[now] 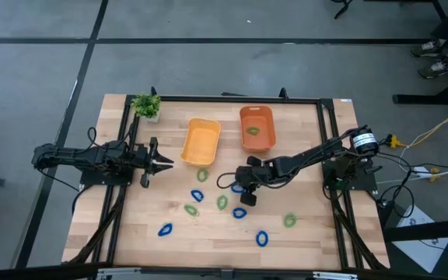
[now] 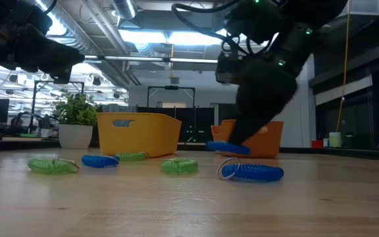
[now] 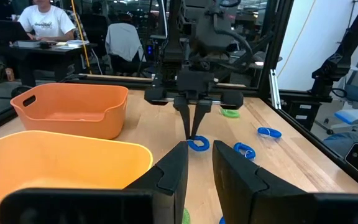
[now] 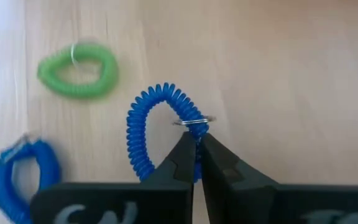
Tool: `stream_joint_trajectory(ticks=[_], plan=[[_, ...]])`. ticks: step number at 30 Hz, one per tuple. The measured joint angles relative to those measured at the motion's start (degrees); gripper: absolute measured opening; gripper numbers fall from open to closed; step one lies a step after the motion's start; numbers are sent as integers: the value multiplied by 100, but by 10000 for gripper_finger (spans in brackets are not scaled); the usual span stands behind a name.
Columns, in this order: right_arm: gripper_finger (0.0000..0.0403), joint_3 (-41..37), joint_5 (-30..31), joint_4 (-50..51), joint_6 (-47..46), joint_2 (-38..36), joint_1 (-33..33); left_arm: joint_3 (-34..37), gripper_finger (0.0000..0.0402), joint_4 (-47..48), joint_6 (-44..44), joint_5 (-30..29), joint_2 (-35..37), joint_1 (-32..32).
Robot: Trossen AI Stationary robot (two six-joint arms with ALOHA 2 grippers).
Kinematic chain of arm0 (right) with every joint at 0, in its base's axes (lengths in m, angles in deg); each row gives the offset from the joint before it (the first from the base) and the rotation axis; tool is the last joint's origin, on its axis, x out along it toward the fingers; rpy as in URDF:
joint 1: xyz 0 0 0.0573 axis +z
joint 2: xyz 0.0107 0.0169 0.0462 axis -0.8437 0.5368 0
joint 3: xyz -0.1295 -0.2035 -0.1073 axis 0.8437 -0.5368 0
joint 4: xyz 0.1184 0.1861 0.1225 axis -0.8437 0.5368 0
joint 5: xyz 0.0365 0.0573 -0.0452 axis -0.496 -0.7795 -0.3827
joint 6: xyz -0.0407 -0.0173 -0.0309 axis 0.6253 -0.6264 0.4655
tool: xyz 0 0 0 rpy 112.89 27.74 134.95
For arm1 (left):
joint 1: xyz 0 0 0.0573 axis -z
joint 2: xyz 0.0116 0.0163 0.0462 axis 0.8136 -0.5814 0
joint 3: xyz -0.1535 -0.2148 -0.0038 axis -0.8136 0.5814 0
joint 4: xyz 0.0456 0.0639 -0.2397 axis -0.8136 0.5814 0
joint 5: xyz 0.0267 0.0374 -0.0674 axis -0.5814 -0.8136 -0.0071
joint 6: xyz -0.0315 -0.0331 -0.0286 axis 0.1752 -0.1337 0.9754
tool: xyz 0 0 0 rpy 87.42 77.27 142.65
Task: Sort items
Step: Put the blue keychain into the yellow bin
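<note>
Because the right gripper [image 4: 196,155] has its fingers pinched together on only a thin stretch of the blue coil ring [image 4: 157,134], right beside its small metal loop [image 4: 194,121], the likeliest failure is a slip: the springy coil could stretch, twist or pop free as the arm lifts and swings toward the trays. A dangling ring might also snag the rim of the darker orange tray [image 1: 257,128] or drop outside it, and a low carry could drag it across the neighbouring green ring [image 4: 78,70] or the other blue ring [image 4: 23,177] and scatter them.

Held near the middle of the tabletop [image 1: 309,241], just in front of the two trays, the ring appears slightly raised in the low view. In the right wrist view its long axis runs roughly in line with the fingers, the rounded end pointing away from them and the metal loop at the gripped side.

Waiting at the left edge, the left gripper [image 1: 160,162] has its fingers partly apart, holding nothing, pointed toward the lighter orange tray [image 1: 201,142].
</note>
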Motion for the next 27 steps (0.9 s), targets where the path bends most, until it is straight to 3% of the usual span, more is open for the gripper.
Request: stream_joint_trajectory(ticks=[27], plan=[[15,7,-154,-1920,680,-11,-728,0,70,2,0,-2,2,0]])
